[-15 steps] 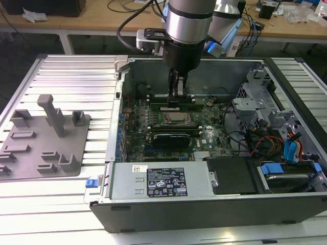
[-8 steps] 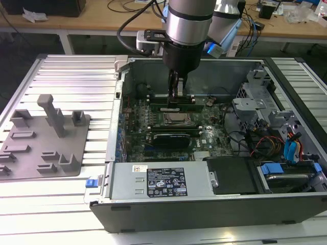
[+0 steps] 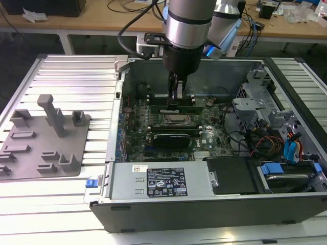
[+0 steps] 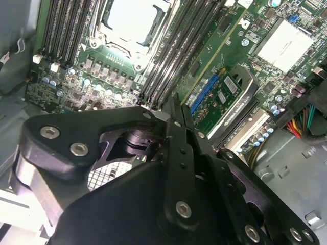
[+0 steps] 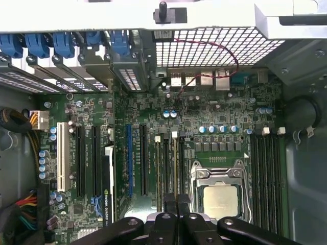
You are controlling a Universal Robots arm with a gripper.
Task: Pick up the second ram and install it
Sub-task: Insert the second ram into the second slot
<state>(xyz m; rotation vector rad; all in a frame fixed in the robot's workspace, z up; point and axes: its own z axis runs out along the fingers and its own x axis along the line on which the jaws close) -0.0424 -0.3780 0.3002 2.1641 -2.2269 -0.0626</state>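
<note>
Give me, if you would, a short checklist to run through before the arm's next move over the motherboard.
1. Pincer above the memory slots beside the processor: ok.
2. Pincer shut: ok.
3. Second ram gripped or already seated in a slot: cannot tell.
4. Slot latches open or locked: cannot tell.
5. Cable bundle apart from the pincer and slots: ok.

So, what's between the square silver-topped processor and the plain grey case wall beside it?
A bank of long black memory slots runs between the square silver-topped processor and the grey case wall, seen in both wrist views.
</note>
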